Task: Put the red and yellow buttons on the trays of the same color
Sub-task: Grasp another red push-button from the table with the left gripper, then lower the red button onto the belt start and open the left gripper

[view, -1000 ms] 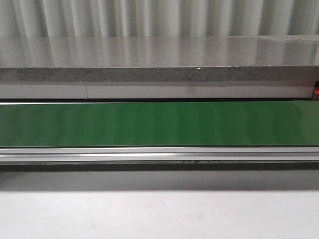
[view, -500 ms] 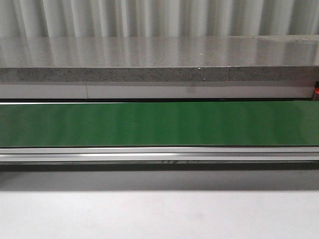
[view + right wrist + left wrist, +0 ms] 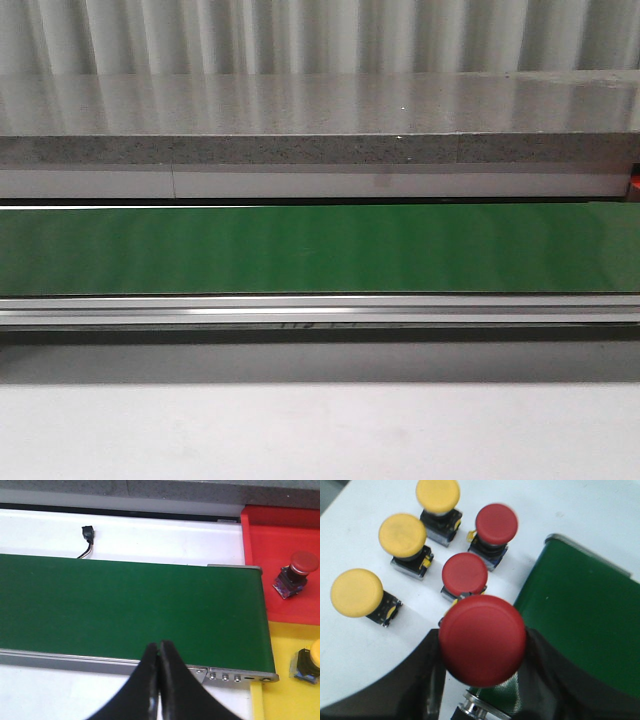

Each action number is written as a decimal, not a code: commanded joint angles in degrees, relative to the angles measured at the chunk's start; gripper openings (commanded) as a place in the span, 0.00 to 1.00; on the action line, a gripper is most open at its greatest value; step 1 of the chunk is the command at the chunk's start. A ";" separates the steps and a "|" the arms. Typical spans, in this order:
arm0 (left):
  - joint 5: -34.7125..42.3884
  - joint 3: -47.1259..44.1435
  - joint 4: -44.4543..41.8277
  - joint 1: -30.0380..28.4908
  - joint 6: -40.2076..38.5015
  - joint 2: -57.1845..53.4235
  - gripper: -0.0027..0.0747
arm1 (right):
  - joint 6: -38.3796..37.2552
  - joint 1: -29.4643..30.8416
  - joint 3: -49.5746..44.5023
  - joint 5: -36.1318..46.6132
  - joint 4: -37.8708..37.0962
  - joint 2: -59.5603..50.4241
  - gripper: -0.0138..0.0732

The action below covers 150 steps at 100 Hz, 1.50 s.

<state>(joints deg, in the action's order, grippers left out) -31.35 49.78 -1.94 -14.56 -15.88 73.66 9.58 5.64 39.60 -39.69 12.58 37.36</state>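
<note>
**Nothing shifts on the belt; left claw grips a red button**

Nothing has moved in the front view: the green belt (image 3: 320,248) lies bare as before.

Left wrist view: the left gripper (image 3: 482,680) clamps a red button (image 3: 482,639) beside the belt's end. Two red and three yellow buttons stand on the white table (image 3: 360,645).

Right wrist view: the right gripper (image 3: 159,680), pinched closed on nothing, hangs over the belt's near edge. One red button (image 3: 296,573) sits in the red tray (image 3: 260,545), a yellow button (image 3: 309,663) in the yellow tray (image 3: 280,690).

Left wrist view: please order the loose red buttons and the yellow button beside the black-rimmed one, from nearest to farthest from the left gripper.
1. Near red button, just beyond the held red button.
2. Far red button, beside the green belt.
3. Farthest yellow button, at the table's far end.
</note>
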 commanded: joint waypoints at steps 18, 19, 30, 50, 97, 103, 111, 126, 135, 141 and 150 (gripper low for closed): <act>-2.93 4.50 0.43 4.43 2.64 -5.99 0.01 | 0.61 -0.04 1.44 3.34 0.35 -0.15 0.08; -3.20 4.62 0.53 4.63 2.95 -5.99 0.01 | 0.61 -0.04 1.44 3.34 0.35 -0.15 0.08; -4.06 6.12 0.68 7.80 3.43 -5.88 0.01 | 0.61 -0.04 1.44 3.34 0.35 -0.15 0.08; -3.75 6.76 0.97 10.57 3.43 -5.48 0.01 | 0.61 -0.04 1.44 3.34 0.35 -0.15 0.08; -3.96 6.76 1.94 10.57 3.43 4.76 0.01 | 0.61 -0.04 1.44 3.34 0.35 -0.15 0.08; -4.18 6.76 1.94 10.57 3.43 5.54 0.01 | 0.61 -0.04 1.44 3.34 0.35 -0.15 0.08; -4.31 6.76 1.94 10.57 3.43 6.24 0.01 | 0.61 -0.04 1.44 3.34 0.35 -0.15 0.08; -4.08 6.76 1.94 10.57 3.43 6.26 0.11 | 0.61 -0.04 1.44 3.34 0.35 -0.15 0.08; -4.08 6.76 1.94 10.57 3.55 6.26 0.31 | 0.61 -0.04 1.44 3.34 0.35 -0.15 0.08; -4.20 6.76 2.25 10.57 4.11 6.26 0.48 | 0.61 -0.04 1.44 3.34 0.35 -0.15 0.08; -4.32 6.89 3.21 10.99 6.24 6.26 0.69 | 0.61 -0.04 1.44 3.34 0.35 -0.15 0.08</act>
<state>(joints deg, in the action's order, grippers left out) -37.87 54.73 0.00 -4.22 -11.20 81.34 9.69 5.64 39.60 -39.69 12.58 37.36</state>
